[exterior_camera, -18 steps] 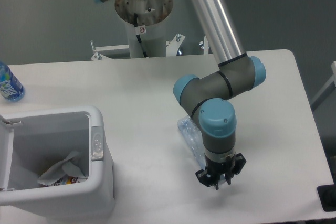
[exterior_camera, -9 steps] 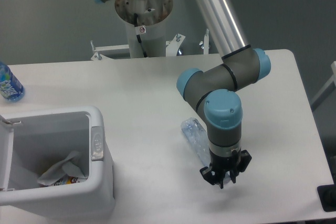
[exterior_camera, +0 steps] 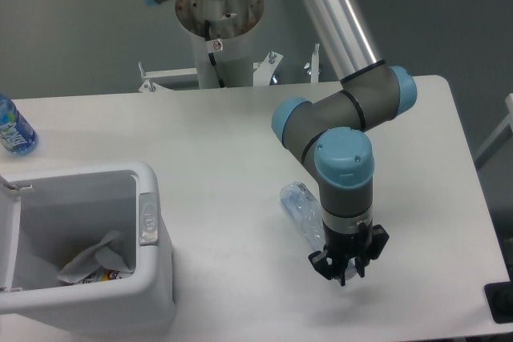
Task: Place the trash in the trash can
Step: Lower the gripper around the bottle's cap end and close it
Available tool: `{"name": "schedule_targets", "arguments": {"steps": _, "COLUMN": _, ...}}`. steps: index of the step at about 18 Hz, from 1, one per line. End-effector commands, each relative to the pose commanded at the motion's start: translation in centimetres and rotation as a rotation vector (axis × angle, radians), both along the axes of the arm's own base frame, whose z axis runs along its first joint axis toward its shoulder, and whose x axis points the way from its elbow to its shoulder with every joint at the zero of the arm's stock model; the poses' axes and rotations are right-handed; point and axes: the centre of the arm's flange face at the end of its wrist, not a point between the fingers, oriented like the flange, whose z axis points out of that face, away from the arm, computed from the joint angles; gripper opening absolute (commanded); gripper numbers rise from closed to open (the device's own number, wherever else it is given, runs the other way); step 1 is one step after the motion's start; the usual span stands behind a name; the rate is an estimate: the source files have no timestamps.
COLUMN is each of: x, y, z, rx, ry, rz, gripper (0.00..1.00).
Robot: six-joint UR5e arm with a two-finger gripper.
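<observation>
Crushed bottle is partly hidden behind the pincer.

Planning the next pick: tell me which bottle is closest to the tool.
The crushed clear bottle, held off the table in the tool. The blue-labelled bottle sits far off at the table's left edge.

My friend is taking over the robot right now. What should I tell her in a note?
Pincer: low over the table gripping the near end of the crushed bottle.
White packet: already inside the trash can, lid open.
Crushed bottle: held off the table in the pincer, partly hidden by the arm.
Blue-labelled water bottle: at the far left edge, not trash.
Done: packet binned.
Left: carry the crushed bottle over and drop it in the can.
</observation>
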Motion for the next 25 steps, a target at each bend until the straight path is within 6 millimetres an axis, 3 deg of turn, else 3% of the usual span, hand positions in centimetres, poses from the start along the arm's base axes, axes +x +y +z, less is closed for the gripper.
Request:
{"name": "schedule_targets", "arguments": {"steps": 12, "x": 0.8, "y": 0.0, "z": 2.7, "rx": 0.048, "ry": 0.009, "rz": -0.015, "gripper": 0.22}}
{"name": "schedule_targets", "arguments": {"steps": 17, "x": 0.9, "y": 0.0, "z": 6.8, "rx": 0.103, "ry": 0.049, "rz": -0.021, "gripper": 0.21}}
{"name": "schedule_targets", "arguments": {"steps": 25, "x": -0.8, "y": 0.9, "z": 14.7, "rx": 0.248, "ry": 0.121, "rz": 0.023, "gripper": 0.21}}
